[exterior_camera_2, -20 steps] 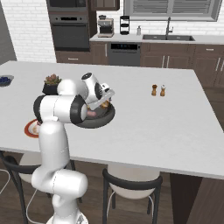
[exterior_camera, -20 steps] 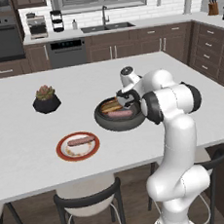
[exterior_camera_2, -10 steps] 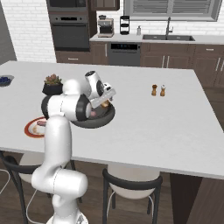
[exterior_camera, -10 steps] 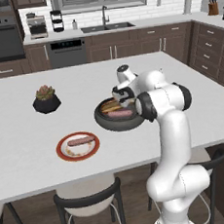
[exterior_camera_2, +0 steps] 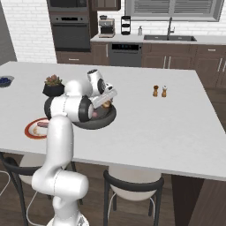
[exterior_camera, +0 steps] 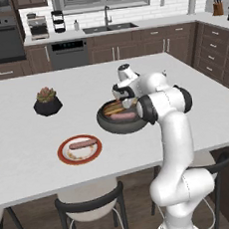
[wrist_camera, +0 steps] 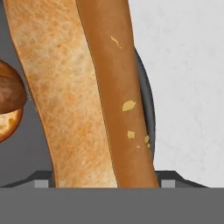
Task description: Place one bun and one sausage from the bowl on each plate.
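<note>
We hold our end effector [exterior_camera: 127, 103] low in the bowl [exterior_camera: 121, 125], part-open, straddling a bun [wrist_camera: 83, 96] to lift it plateward.

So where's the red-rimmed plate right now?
In the left base view, the red-rimmed plate sits near the counter's front edge, left of the dark bowl, one sausage on it.

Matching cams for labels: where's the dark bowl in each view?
Left base view: bowl at picture centre, just left of the arm, right of the red-rimmed plate.
Right base view: bowl left of centre, partly behind the arm's elbow; plate at its left.
Hand view: bowl rim is a dark arc right of the bun.
Shared landmark: plant pot in both base views.
</note>
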Robot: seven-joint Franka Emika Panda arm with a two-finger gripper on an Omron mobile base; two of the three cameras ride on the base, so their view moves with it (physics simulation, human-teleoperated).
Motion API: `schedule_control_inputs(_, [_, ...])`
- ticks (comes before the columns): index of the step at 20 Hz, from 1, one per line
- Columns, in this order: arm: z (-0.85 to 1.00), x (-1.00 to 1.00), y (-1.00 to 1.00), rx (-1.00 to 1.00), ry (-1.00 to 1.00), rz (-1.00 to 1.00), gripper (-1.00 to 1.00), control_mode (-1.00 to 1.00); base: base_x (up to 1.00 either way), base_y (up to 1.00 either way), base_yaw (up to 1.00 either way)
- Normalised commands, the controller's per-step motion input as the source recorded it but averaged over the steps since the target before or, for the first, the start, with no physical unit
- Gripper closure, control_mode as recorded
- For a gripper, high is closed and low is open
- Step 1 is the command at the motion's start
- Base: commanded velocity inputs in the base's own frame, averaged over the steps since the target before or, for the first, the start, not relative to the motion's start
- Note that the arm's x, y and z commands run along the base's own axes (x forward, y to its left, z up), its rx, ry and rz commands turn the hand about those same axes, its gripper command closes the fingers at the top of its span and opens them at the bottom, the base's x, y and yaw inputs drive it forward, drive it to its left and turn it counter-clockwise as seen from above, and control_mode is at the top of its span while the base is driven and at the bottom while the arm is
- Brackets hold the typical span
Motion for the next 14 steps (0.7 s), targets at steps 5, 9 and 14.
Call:
schedule_control_inputs(5, [0.34, -0.64, 0.00, 0.00, -0.13, 0.00, 1.00, -1.00, 0.00, 0.00, 0.00])
schedule_control_inputs(9, [0.74, -1.00, 0.03, 0.00, -0.24, 0.00, 1.00, -1.00, 0.00, 0.00, 0.00])
schedule_control_inputs(14, [0.98, -1.00, 0.00, 0.00, -0.22, 0.00, 1.00, -1.00, 0.00, 0.00, 0.00])
